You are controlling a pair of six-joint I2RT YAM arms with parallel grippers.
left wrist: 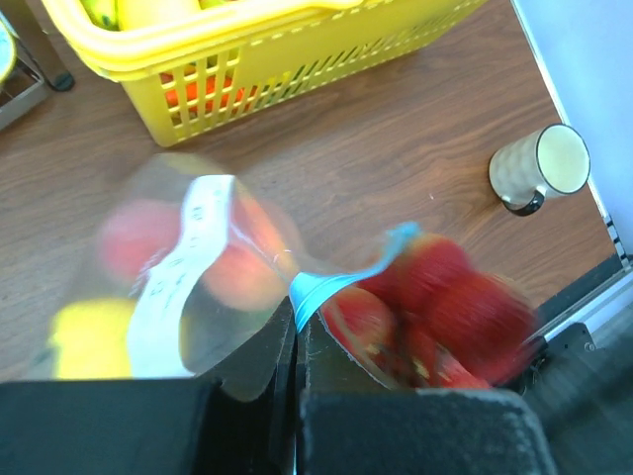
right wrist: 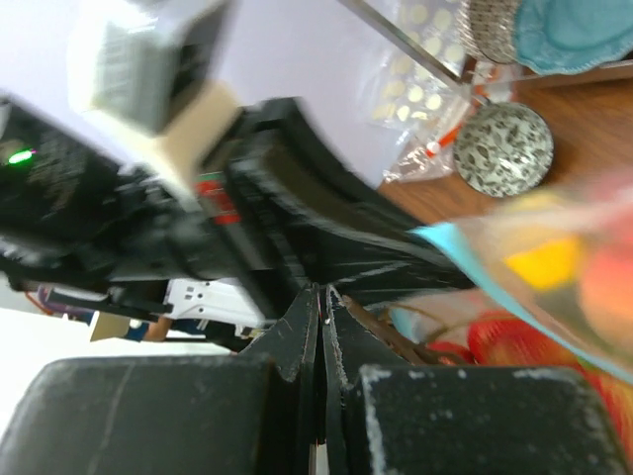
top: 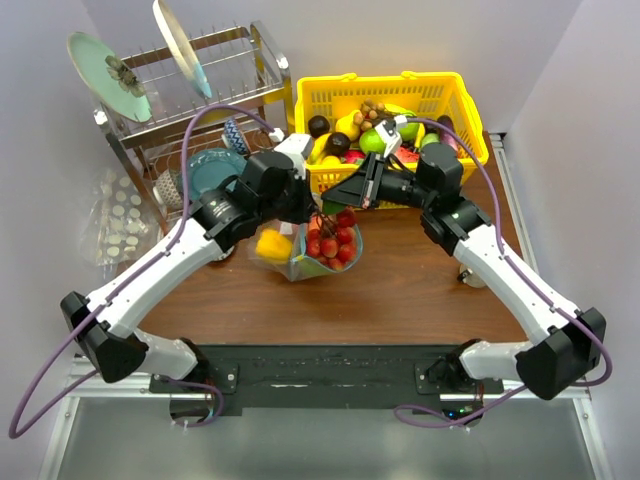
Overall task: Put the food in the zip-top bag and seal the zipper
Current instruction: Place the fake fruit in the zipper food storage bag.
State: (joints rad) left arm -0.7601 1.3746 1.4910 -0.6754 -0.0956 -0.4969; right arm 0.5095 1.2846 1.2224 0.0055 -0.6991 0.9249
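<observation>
The zip-top bag (top: 308, 250) sits at the middle of the desk (top: 400, 290), just near of the yellow basket (top: 380, 82) and between my two arms. It is clear, soft and crumpled, bulging with food (top: 332, 240): a cluster of glossy red berries on its right side, a yellow piece (top: 272, 244) on its left, and an orange-pink piece behind a white label (left wrist: 183, 267) stuck on the plastic (blurred in the left wrist view). The zipper (left wrist: 341, 279) shows as a thin teal-blue strip curling along the mouth, which gapes at the right side rather than lying flat. My left tool (left wrist: 297, 332) is pinched tight on that strip: the teal edge comes out right at the fingertips. My right tool (right wrist: 321, 297) is closed narrow too, its fingers pressed together just beside the bag's teal edge; I cannot tell whether any plastic is caught between them. From above, both tools meet at the bag's far rim. A mug (left wrist: 542, 168) stands well apart on the right.
</observation>
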